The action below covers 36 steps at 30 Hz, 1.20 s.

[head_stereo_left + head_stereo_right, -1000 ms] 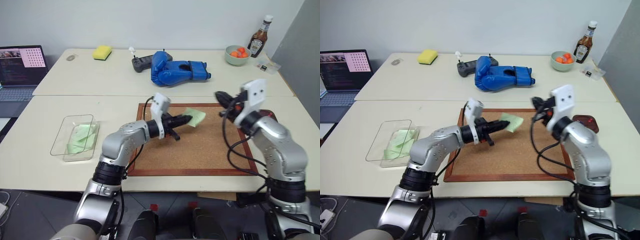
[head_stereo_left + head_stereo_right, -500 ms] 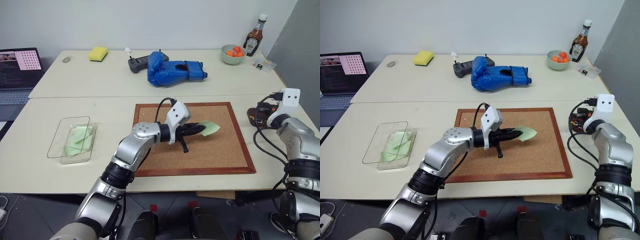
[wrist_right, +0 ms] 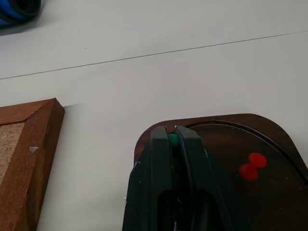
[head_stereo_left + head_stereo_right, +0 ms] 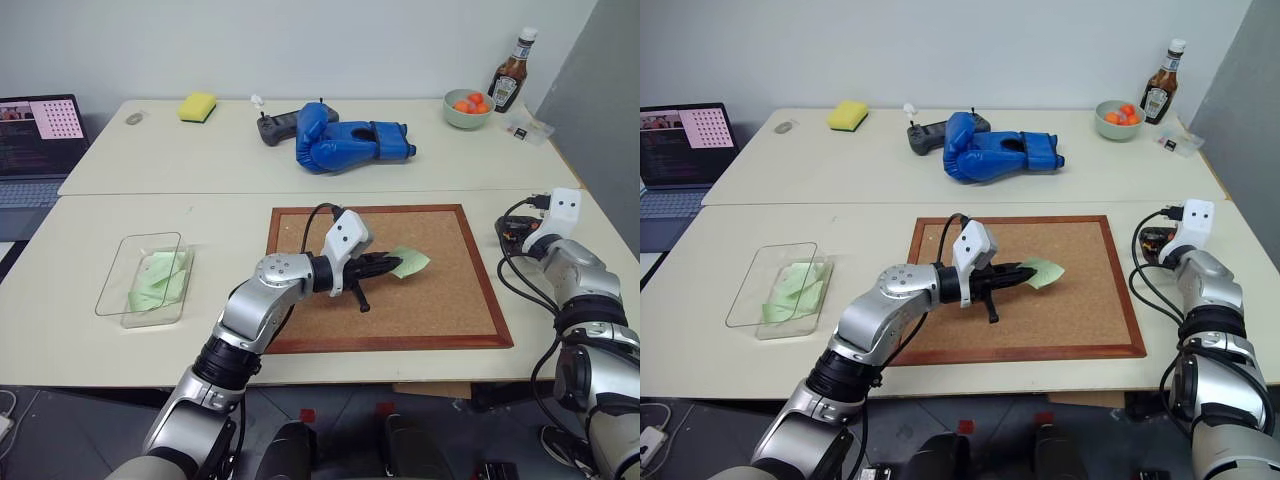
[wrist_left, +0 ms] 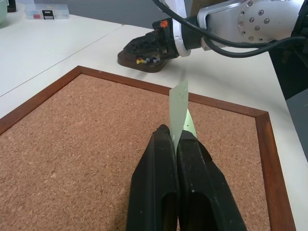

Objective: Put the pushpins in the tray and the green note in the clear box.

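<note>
Claw status, left (image 4: pixel 392 264): clenched on the green note (image 4: pixel 410 261), which it holds by one edge above the corkboard (image 4: pixel 440 300), paper clear of the cork; you can see in the left wrist view the note (image 5: pixel 179 110) standing edge-up between the two black fingers (image 5: pixel 159 183). Right claw (image 3: pixel 172 139): fingers nearly together, pinching a green-headed pushpin (image 3: pixel 173 139) at the tips, directly over the far left corner of the brown tray (image 3: pixel 269 139). Two red pushpins (image 3: pixel 253 165) lie inside the tray, touching each other. Left wrist view shows further coloured pins (image 5: pixel 147 60) in the tray, w/ the right claw over them.

Tray (image 4: pixel 512 228) sits on the worktop (image 4: pixel 150 340) just off the corkboard's right edge, robot's right side. Clear box (image 4: pixel 145 279) sits well apart, on the robot's left of the corkboard; pale green slips (image 4: pixel 160 280) already lie in it.

Back worktop, for your ref: yellow sponge (image 4: pixel 198 105), blue boxing glove (image 4: pixel 345 145), black controller (image 4: pixel 275 127), bowl of orange fruit (image 4: pixel 468 108), sauce bottle (image 4: pixel 509 72). Laptop (image 4: pixel 35 130) at far left.
</note>
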Available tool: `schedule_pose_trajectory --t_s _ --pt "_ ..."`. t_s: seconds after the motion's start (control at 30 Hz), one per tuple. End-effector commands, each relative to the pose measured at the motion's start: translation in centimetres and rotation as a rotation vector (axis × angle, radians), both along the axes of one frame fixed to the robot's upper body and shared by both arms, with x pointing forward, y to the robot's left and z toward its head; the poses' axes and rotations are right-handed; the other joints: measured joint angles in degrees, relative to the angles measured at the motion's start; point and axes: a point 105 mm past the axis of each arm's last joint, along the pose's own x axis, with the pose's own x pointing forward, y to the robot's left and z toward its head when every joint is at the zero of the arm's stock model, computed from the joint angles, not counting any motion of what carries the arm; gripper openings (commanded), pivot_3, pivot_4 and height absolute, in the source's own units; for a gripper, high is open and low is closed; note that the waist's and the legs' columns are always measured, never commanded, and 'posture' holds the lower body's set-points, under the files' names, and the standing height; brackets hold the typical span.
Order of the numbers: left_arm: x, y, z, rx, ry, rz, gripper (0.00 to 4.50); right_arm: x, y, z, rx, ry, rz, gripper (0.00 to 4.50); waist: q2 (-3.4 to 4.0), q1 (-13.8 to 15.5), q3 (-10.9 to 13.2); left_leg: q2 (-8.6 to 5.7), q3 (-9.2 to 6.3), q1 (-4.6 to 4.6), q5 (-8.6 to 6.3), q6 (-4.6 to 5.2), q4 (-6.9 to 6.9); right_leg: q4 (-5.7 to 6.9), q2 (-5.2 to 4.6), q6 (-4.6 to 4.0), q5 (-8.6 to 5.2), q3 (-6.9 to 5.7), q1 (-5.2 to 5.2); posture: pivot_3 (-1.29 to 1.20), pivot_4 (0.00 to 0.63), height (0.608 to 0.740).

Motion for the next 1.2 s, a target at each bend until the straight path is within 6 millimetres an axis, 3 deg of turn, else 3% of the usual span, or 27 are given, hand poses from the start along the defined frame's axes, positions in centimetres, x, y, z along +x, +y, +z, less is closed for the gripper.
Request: schedule_pose_trajectory --t_s 0.03,0.17,0.57,0.9,1.2 --pt "-0.3 0.0 1.4 -0.032 -0.042 -0.002 0.00 0.5 0.0 2.1 -0.024 -0.066 0.010 0.78 0.00 0.0 0.0 0.00 0.00 0.00 0.00 0.00 0.00 0.00 0.00 0.00 0.00 0.00 0.00 0.00 0.150 0.740" --pt "-0.3 -0.2 1.5 -0.033 -0.041 -0.005 0.00 0.5 -0.2 2.1 -0.022 -0.068 0.006 1.84 0.00 0.0 0.0 -0.01 0.00 -0.01 0.00 0.00 0.00 -0.01 -0.01 0.00 0.00 0.01 0.00 0.00 0.150 0.740" --pt "-0.3 -0.3 1.6 -0.032 -0.041 -0.018 0.00 0.6 0.3 2.6 -0.028 -0.094 0.024 4.41 0.00 0.0 0.0 -0.01 0.00 0.00 0.00 0.00 0.00 0.00 0.00 0.00 0.00 0.01 0.00 0.00 0.150 0.740" --pt "-0.3 -0.4 1.7 -0.032 -0.043 -0.025 0.00 0.8 1.7 3.6 -0.066 -0.141 0.100 4.47 0.00 0.0 0.0 -0.01 0.00 0.00 0.00 0.00 0.02 0.01 0.00 0.00 0.01 0.00 0.00 0.00 0.150 0.740" --pt "-0.3 0.0 1.6 -0.035 -0.043 -0.016 0.00 -0.2 3.4 7.0 -0.127 -0.265 0.187 4.47 0.01 0.0 0.0 -0.01 -0.04 -0.01 0.00 -0.01 0.02 0.01 -0.01 0.01 0.01 -0.01 0.00 0.00 0.150 0.740"
